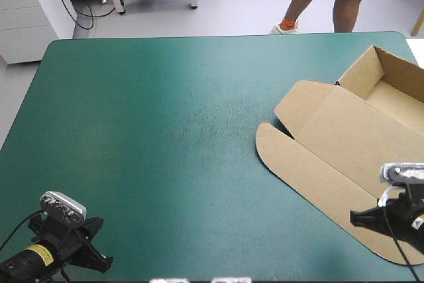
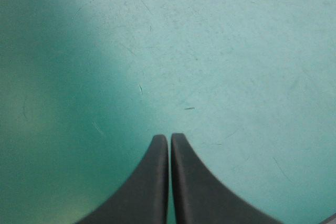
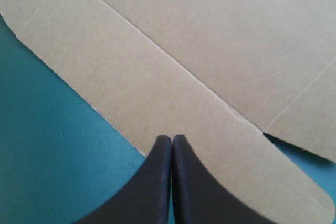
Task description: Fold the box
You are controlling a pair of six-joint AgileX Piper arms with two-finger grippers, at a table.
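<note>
Here, left gripper (image 2: 169, 138) closed, empty, over teal-green cover (image 2: 220, 51); right gripper (image 3: 172, 138) closed, empty, at brown box (image 3: 189, 45) edge.

one box (image 1: 344, 150), two grippers (image 2: 169, 139) (image 3: 172, 139) (and one table (image 1: 165, 130))

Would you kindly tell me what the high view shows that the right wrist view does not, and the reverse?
Only the high view: the box's raised tray walls near the table's far right corner, and the left hand over bare cover at the near left. Only the right wrist view: that the right hand is shut to a pointed arch at the lid flap's edge. Both: the brown box, its lid flat on the teal-green cover.
</note>
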